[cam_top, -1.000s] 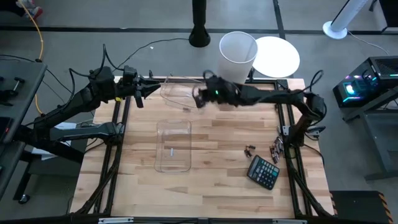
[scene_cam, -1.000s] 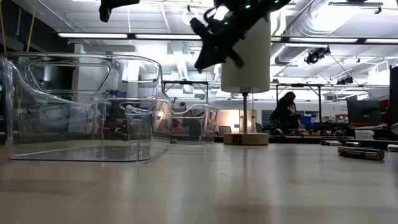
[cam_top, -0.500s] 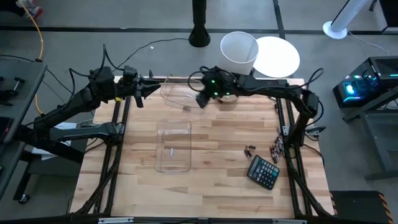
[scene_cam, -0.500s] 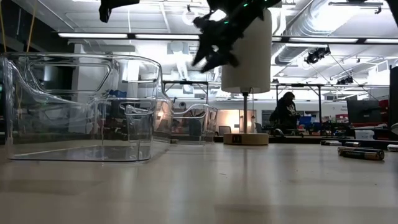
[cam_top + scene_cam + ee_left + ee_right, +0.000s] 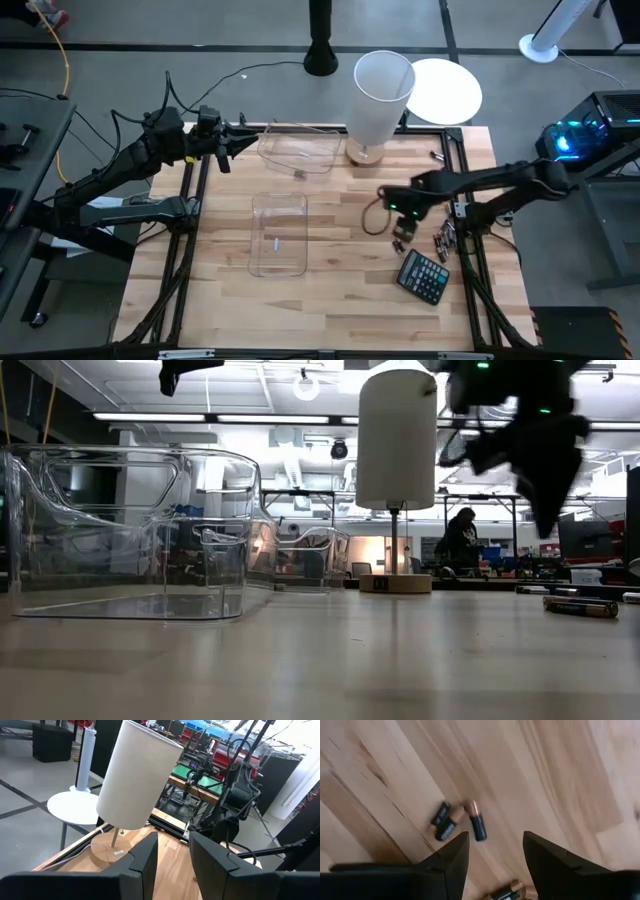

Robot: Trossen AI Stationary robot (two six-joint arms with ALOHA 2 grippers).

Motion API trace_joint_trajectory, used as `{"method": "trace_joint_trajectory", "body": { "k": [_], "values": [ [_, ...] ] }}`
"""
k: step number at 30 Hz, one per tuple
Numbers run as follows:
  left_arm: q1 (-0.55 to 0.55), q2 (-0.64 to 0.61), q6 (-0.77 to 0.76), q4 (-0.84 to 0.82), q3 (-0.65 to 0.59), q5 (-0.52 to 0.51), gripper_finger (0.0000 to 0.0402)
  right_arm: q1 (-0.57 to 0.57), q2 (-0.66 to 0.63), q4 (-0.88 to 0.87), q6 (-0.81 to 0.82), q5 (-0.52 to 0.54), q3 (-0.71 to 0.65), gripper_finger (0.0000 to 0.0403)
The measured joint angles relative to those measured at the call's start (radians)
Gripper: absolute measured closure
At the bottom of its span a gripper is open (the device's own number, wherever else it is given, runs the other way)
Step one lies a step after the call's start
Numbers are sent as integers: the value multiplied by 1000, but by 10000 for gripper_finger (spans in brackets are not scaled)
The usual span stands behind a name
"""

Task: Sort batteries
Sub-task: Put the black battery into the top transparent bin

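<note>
Copper-capped batteries (image 5: 476,822) lie loose on the wood table (image 5: 340,290), right under my right gripper (image 5: 398,226), whose fingers are spread apart w/ nothing between them. In the right wrist view one cell sits just ahead of the finger gap, its long axis running slantwise, copper end pointing away; two stubbier dark cells lie touching each other just beside it. More batteries (image 5: 441,240) are scattered by the table's right edge, near the calculator (image 5: 423,276). The clear bins (image 5: 279,232) are well apart, toward the left arm's side. My right arm is plainly nearer; my left gripper (image 5: 232,146) waits at the far left corner, fingers apart, empty. I judge the next move needs hardly any wrist turn, as the fingers already close across the cell, not along it.
</note>
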Motion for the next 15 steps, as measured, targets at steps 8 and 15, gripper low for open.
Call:
{"method": "trace_joint_trajectory", "body": {
  "k": [8, 15],
  "values": [
    [0, 0, -1, 0, 0, 0, 296, 77, -31, 165, -43, -77, -185, 222],
    [0, 0, -1, 0, 0, -8, 296, 119, -1, 281, -52, 29, -219, 222]
  ]
}}
